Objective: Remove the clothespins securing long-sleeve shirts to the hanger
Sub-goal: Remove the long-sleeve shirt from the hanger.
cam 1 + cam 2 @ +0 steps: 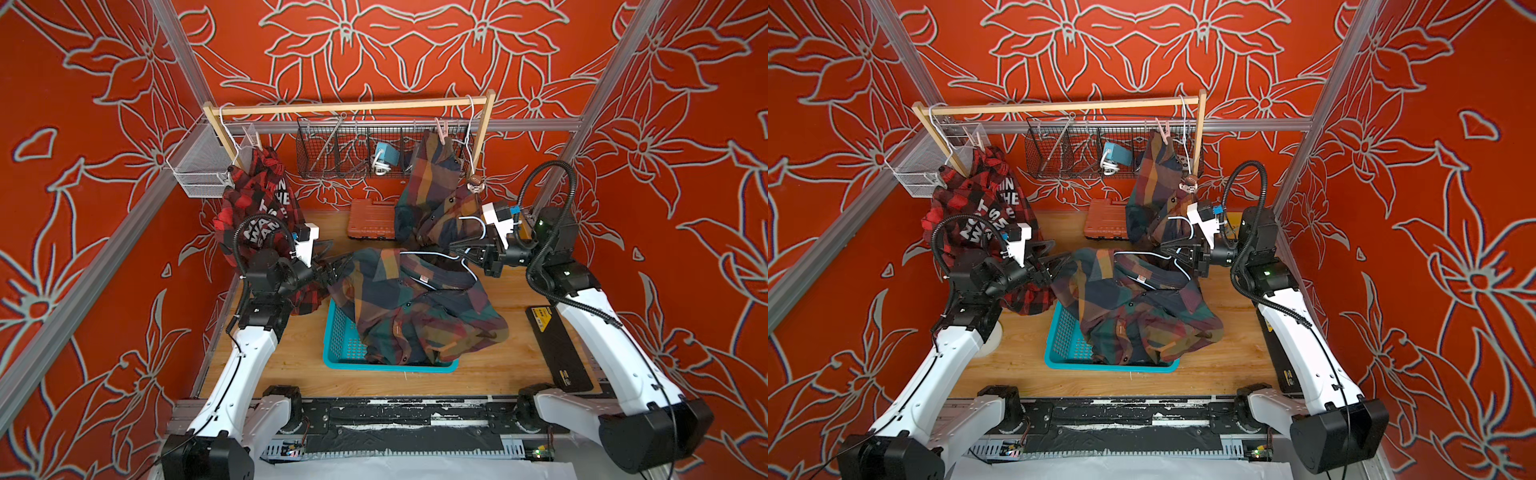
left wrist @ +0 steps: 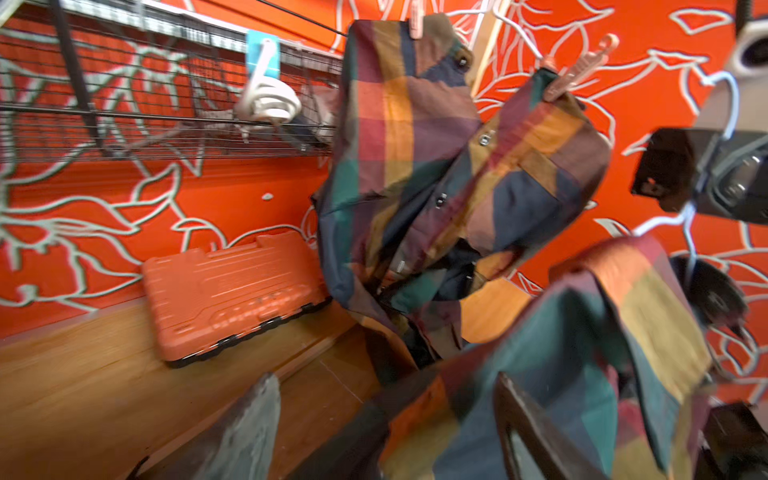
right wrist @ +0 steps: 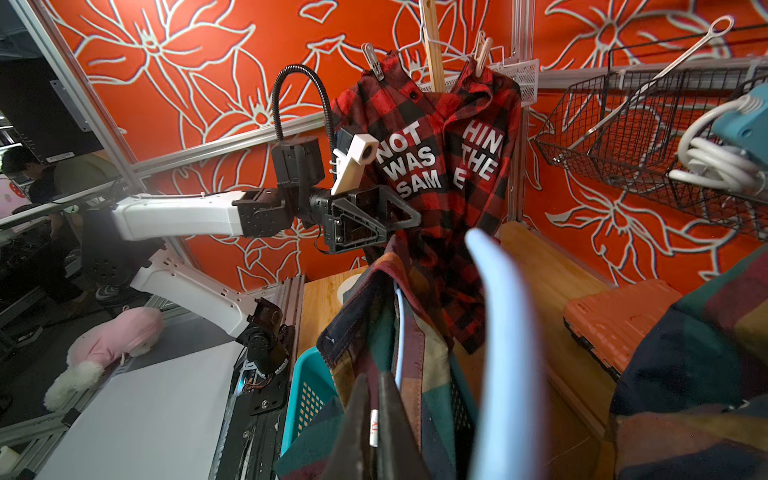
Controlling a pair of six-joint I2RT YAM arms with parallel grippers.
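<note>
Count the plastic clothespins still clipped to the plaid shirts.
4. Two on the red-and-black check shirt: a grey clothespin and a cream one. Two pink ones on the hanging dark multicolour plaid shirt. The third shirt, on the pale blue wire hanger over the teal basket, may hide more.

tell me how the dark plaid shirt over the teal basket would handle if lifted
Likely floppy: the shirt sags in folds over the basket rim. Probably light for its bulk, being thin cloth. Lifted by the hanger, it may slide off, since nothing visibly pins it.
</note>
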